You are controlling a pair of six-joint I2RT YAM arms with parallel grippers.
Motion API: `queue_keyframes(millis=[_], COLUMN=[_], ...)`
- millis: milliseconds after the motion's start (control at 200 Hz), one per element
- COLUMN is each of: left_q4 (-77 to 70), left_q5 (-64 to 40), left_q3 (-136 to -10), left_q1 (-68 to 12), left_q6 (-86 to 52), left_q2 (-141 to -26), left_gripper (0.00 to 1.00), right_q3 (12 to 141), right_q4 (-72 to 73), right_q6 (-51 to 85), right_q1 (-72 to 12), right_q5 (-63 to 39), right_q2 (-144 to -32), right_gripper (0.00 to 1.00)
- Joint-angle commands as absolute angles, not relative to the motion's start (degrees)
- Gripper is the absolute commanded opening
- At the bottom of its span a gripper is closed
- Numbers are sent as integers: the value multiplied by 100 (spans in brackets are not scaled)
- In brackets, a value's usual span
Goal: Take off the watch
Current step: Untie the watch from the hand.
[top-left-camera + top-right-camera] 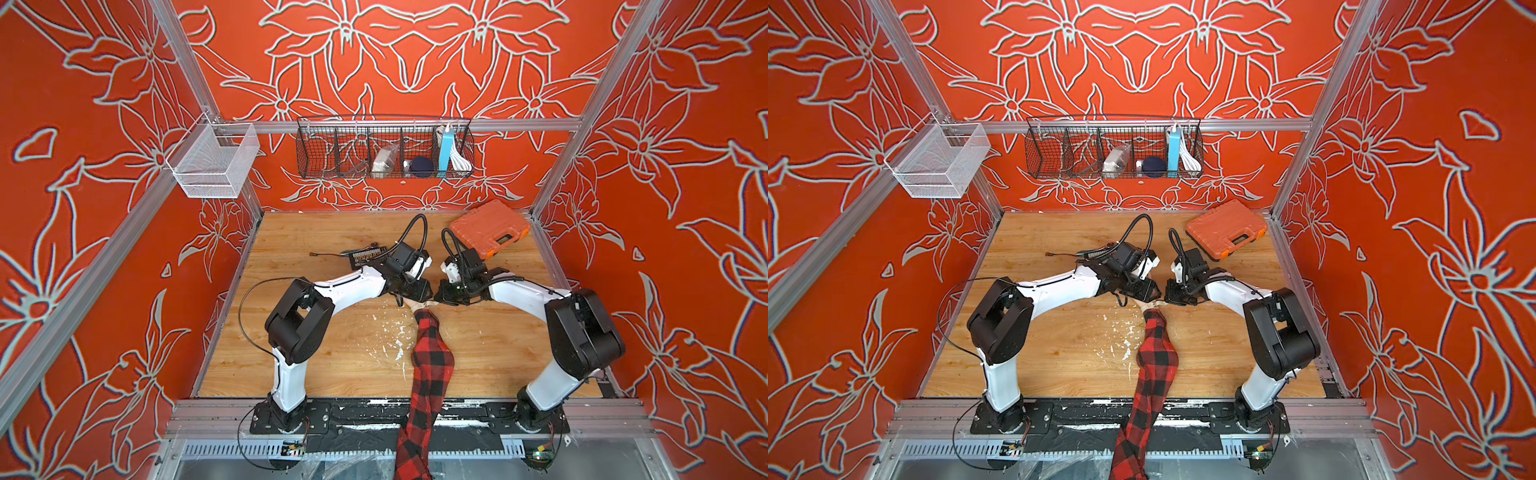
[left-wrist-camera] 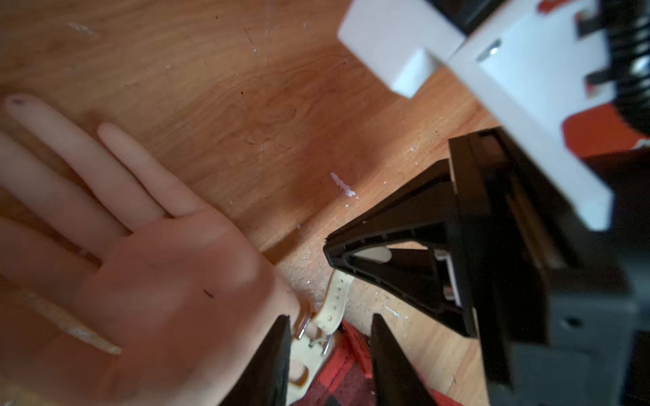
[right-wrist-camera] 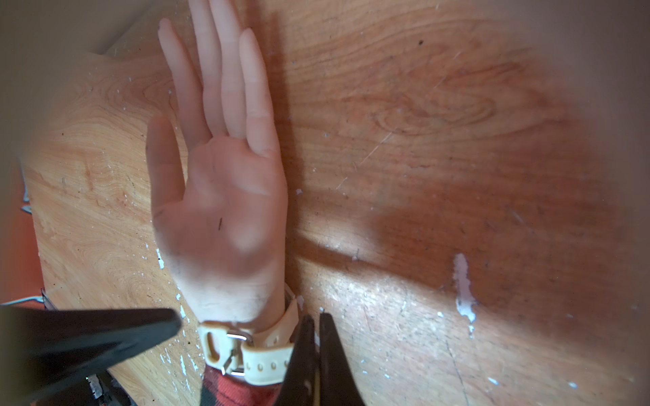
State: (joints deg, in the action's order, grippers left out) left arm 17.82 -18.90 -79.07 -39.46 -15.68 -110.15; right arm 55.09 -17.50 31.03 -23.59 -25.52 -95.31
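Right pincer first: you have it closed tight on the free tail of the cream strap, just right of the wrist. Your left pincer stands with its fingers apart, one on each side of the metal buckle, not clamped on it. The watch sits round the wrist of a pale dummy hand that lies palm up near the middle of the counter, fingers pointing to the far side, with a red and black checked sleeve running back over the near edge. In both top views the two pincers meet almost tip to tip over that wrist. Far right on the counter lies an orange case; a black board with wires lies just beyond the left arm's wrist, left of centre.
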Motion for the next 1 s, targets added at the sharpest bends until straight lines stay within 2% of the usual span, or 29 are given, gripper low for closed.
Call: queue_keyframes(millis=[0,325,996], left_q4=[2325,2694,2892], left_q5=[-1346,-796,-404], left_q3=[-8111,-8223,-7921], left_q1=[-4042,-4173,-4184], left_q6=[-1587,-1520,-1396], left_q2=[-11214,-11299,-11098], left_gripper=[38,37,20], right_q3=[5508,5532,5565], right_q4=[-1758,-1763,-1800], right_q6=[3129,3111,3111], right_q1=[-2318,-2308,-2285], right_q5=[-2552,-2558,-2524], right_q2=[-9633,-9633,-9615], right_gripper=[0,0,0])
